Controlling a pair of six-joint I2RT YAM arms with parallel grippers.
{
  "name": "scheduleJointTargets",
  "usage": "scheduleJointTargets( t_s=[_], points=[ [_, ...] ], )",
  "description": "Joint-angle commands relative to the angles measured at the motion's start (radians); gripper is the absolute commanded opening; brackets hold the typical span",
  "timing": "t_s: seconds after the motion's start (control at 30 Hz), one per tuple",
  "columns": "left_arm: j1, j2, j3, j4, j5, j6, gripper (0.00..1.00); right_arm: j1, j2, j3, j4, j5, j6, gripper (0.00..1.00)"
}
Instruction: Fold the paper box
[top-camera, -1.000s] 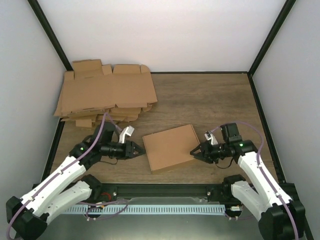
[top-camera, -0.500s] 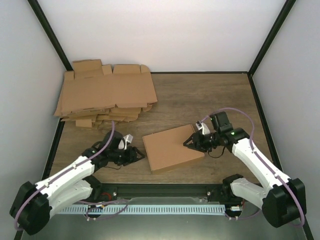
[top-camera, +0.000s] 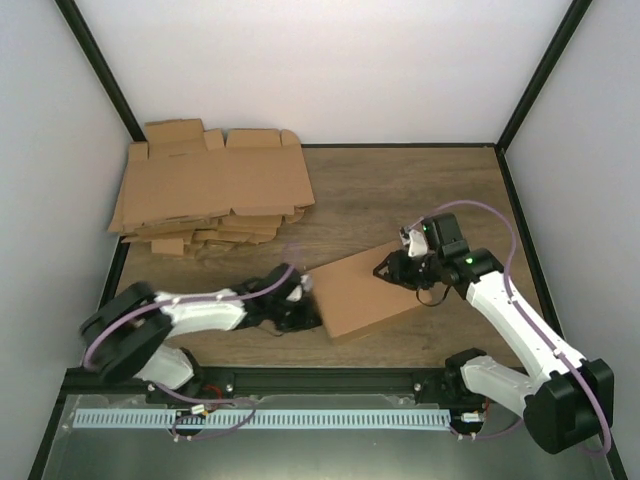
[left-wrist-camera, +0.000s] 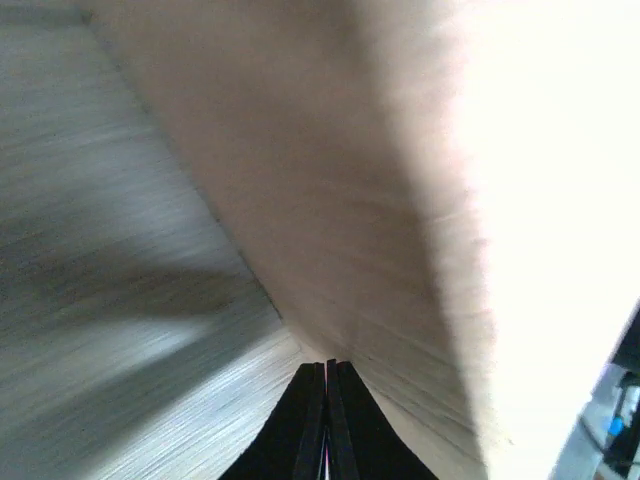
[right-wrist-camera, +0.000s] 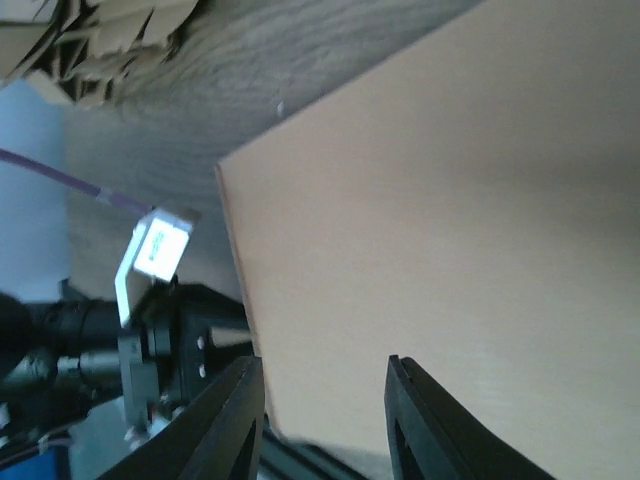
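Note:
The paper box lies as a flat brown rectangle on the wooden table, near the front middle. My left gripper reaches in low from the left, and its shut tips sit at the box's left edge. In the left wrist view the box rises blurred over the fingertips. My right gripper is over the box's right half. Its jaws stand apart above the cardboard, with nothing between the fingers.
A pile of flat brown cardboard blanks fills the back left corner of the table and shows at the top left of the right wrist view. White walls with black frame bars enclose the table. The arm bases sit along the near edge.
My left arm has swung low and to the right, and its gripper has shut at the box's left edge. The box has slid and turned slightly to the right. My right gripper moved back a little, still over the box.

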Motion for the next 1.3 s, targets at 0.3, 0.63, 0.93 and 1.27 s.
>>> scheduleJointTargets(
  t_s=[0.3, 0.63, 0.93, 1.27],
  points=[
    [-0.252, 0.394, 0.52, 0.232, -0.136, -0.004, 0.04, 0.001, -0.02, 0.14, -0.229, 0.522, 0.143, 0.62],
    [-0.071, 0.18, 0.442, -0.07, -0.189, 0.22, 0.43, -0.176, -0.032, 0.04, -0.174, 0.667, 0.28, 1.0],
    [-0.042, 0.075, 0.45, -0.237, -0.28, 0.313, 1.0, -0.554, 0.113, -0.009, -0.024, 0.637, 0.217, 1.0],
    [-0.002, -0.083, 0.418, -0.353, -0.352, 0.372, 1.0, -0.696, 0.182, -0.171, 0.42, 0.124, 0.084, 1.0]
  ],
)
